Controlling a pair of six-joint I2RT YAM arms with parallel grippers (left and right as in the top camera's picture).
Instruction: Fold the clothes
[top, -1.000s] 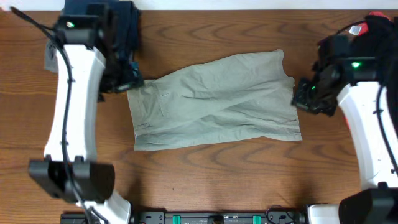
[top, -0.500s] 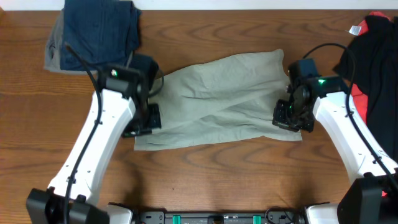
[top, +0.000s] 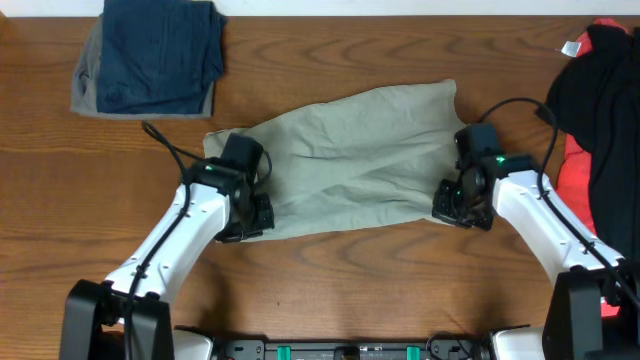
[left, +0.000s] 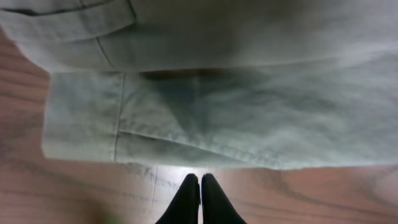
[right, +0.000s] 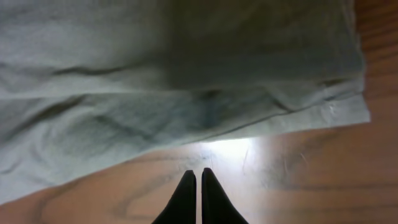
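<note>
The khaki shorts (top: 350, 160) lie flat mid-desk (top: 330, 270). Their long axis runs left to right and tilts slightly away at the right end, with the waistband (left: 81, 115) toward the left. The left fingers (left: 186, 202) and the right fingers (right: 185, 196) are each pressed together and empty. Both hover just above bare wood just beside the shorts' near edge.

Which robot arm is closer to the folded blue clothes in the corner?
Left. The left gripper is at the left end of the khaki shorts, diagonally below the blue clothes; the right gripper is at the opposite end, much farther away.
</note>
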